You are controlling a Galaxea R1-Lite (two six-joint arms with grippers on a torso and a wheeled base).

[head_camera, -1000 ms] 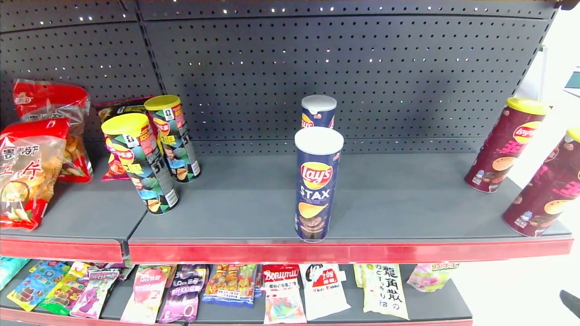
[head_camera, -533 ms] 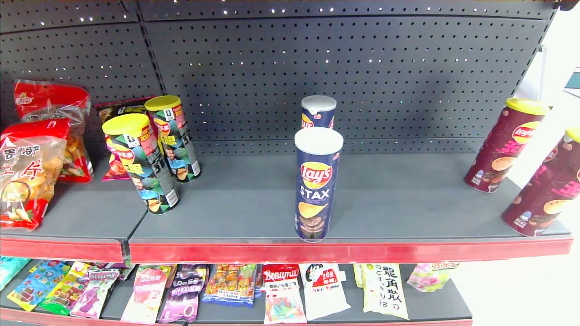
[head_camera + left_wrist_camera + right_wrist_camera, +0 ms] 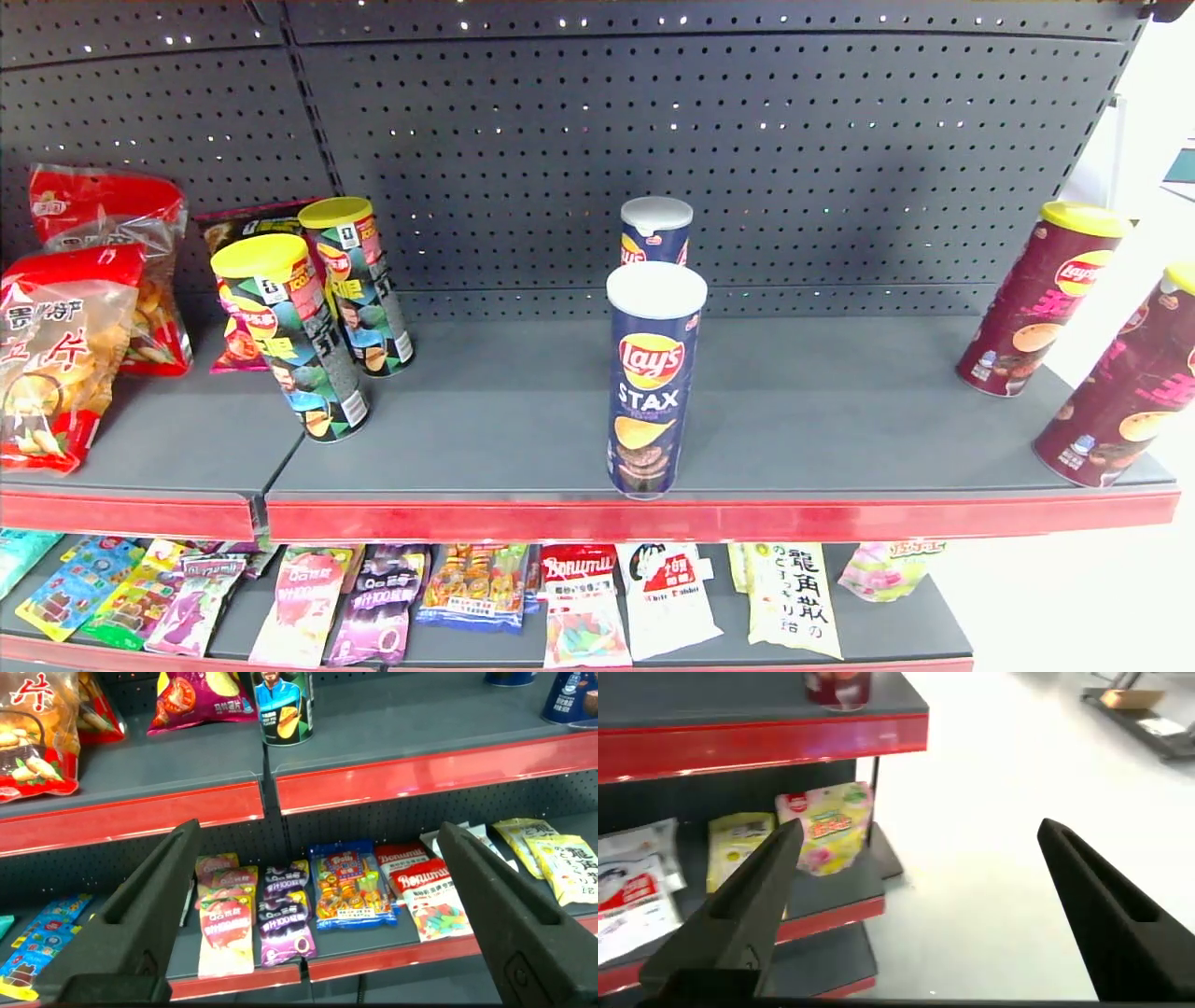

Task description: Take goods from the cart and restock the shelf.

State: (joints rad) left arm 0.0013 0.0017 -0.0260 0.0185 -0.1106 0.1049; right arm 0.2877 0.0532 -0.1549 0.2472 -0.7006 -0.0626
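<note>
1. Now the left gripper (image 3: 320,831) faces the lower tier, jaws spread wide, holding nothing. The right gripper (image 3: 920,826), by the shelf's right end, is equally wide and empty.
2. On the shelf (image 3: 840,411), a blue chip can (image 3: 653,373) stands upright at the front edge, with a second blue can (image 3: 656,229) behind it.
3. Yellow-lidded cans (image 3: 289,336) stand at the left, beside red snack bags (image 3: 56,364). Maroon cans (image 3: 1041,299) stand at the far right.
4. Candy packets (image 3: 485,588) lie on the lower tier.
</note>
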